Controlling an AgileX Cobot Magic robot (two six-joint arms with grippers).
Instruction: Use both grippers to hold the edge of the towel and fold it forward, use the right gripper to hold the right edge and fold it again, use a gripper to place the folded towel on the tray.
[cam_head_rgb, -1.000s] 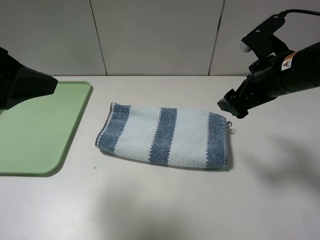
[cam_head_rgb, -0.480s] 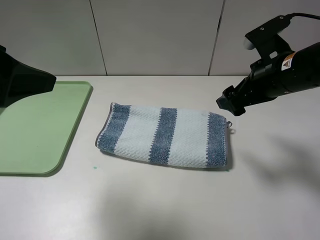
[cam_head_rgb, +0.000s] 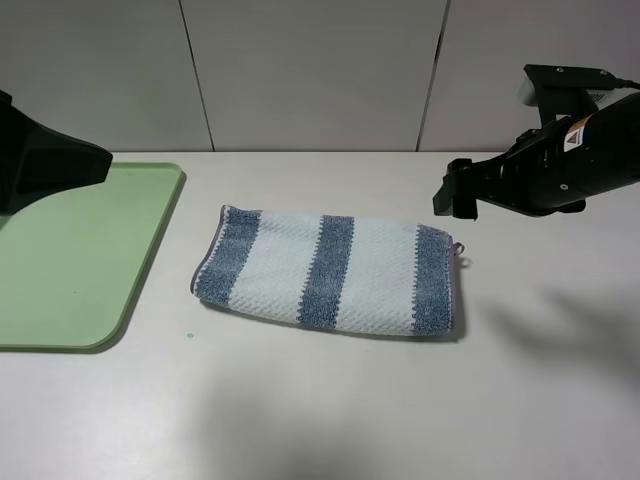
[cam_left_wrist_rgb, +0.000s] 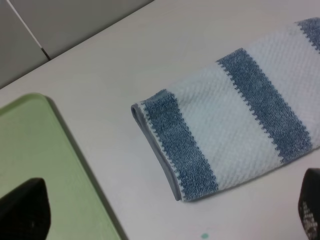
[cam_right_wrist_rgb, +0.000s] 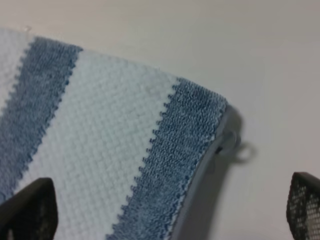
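Since the earlier frames the right gripper (cam_head_rgb: 457, 190) has turned and now points down at a slant, while the towel (cam_head_rgb: 330, 270) has not shifted. Its jaws stand spread and empty, with the towel's right edge and loop (cam_right_wrist_rgb: 243, 150) just below and ahead of them. Judged from the once-folded strip, the second fold is in hand: the next move calls for lowering the jaws astride that edge, closing, and carrying it across. The left gripper (cam_head_rgb: 60, 165), apparently spread though only its fingertips show, hangs over the tray (cam_head_rgb: 90, 290), with the towel's far end ahead of it.
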